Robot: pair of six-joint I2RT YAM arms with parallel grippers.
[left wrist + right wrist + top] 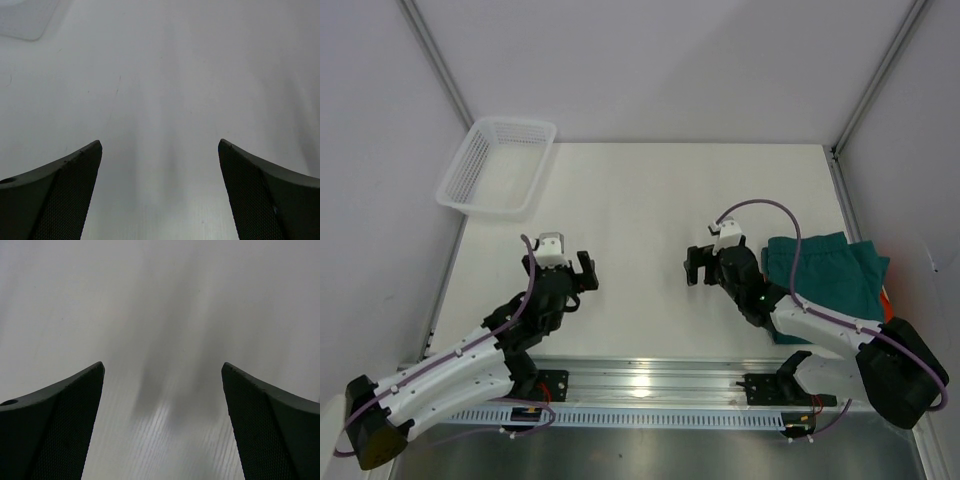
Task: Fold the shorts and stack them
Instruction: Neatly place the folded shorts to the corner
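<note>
Teal shorts [832, 272] lie right of the right gripper [698, 266]; it and the left gripper [582, 282] gape wide, empty.

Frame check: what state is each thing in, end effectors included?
Left end effector: open, empty, over bare table.
Right end effector: open, empty, over bare table.
Teal shorts: lying flat at right, ungripped.
Orange shorts: under the teal pair, only an edge showing.
Mesh basket: upright, nothing seen inside.
</note>
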